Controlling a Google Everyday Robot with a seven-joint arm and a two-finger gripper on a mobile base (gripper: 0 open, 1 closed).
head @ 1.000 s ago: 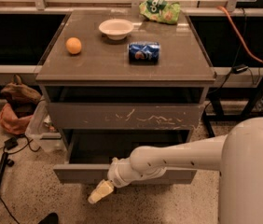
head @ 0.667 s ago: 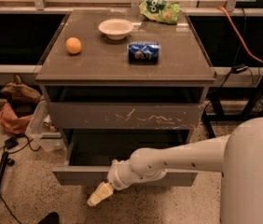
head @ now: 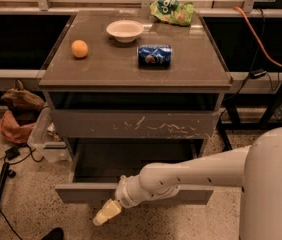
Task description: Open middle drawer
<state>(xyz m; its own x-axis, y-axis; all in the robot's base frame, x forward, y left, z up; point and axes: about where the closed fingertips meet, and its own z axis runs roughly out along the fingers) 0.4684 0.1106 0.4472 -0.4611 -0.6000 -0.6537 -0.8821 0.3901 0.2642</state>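
The middle drawer (head: 81,193) is a plain grey front, pulled out from the cabinet so that its dark inside (head: 131,161) shows. Above it is the scratched grey front (head: 131,124) of the upper drawer. My gripper (head: 105,215) has yellowish tips and sits at the end of my white arm (head: 181,176). It is just below and in front of the pulled-out front, left of its middle. The arm crosses over the front's right half and hides part of it.
On the cabinet top (head: 106,71) lie an orange (head: 79,48), a white bowl (head: 125,30), a blue soda can (head: 154,55) and a green chip bag (head: 172,10). A brown bag (head: 18,114), a plastic bin (head: 43,139) and cables (head: 1,174) are on the floor at left.
The middle drawer front has slid a little further out toward the camera. My gripper has moved slightly out with it.
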